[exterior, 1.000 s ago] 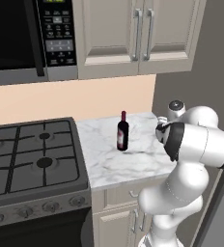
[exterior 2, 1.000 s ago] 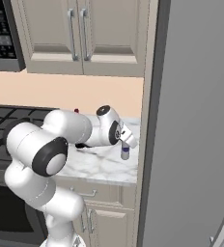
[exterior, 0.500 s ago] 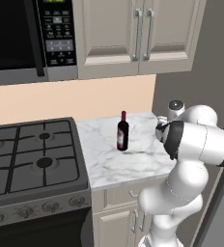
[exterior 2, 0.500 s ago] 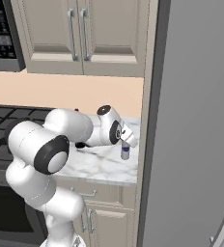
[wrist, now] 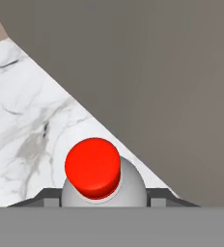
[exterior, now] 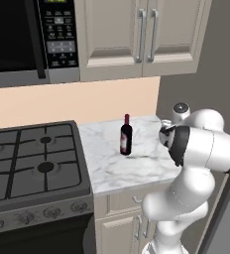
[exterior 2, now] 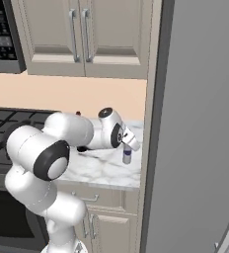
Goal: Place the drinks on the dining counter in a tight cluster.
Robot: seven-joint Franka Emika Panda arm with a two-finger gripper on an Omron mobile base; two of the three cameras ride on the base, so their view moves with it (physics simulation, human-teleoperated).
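A small pale bottle (wrist: pixel 92 170) with a red cap stands on the short marble worktop (exterior: pixel 112 166) by the stove, close to the tall grey panel. My gripper (wrist: pixel 102 197) is shut on it, with one dark fingertip pressed against each side of its shoulder. From the right base view the gripper (exterior 2: pixel 129 145) reaches down over the same bottle (exterior 2: pixel 127 157) at the worktop's right end. A dark wine bottle (exterior: pixel 126 136) stands upright near the middle of the worktop, left of my arm. The dining counter is out of view.
A black gas stove (exterior: pixel 32 161) adjoins the worktop on the left, with a microwave (exterior: pixel 32 39) above it. Beige wall cabinets (exterior: pixel 142 34) hang over the worktop. The tall grey panel (exterior 2: pixel 195 123) walls off the right side next to the small bottle.
The jaws have closed from wide open onto the small pale bottle. The arm and the wine bottle have stayed in place.
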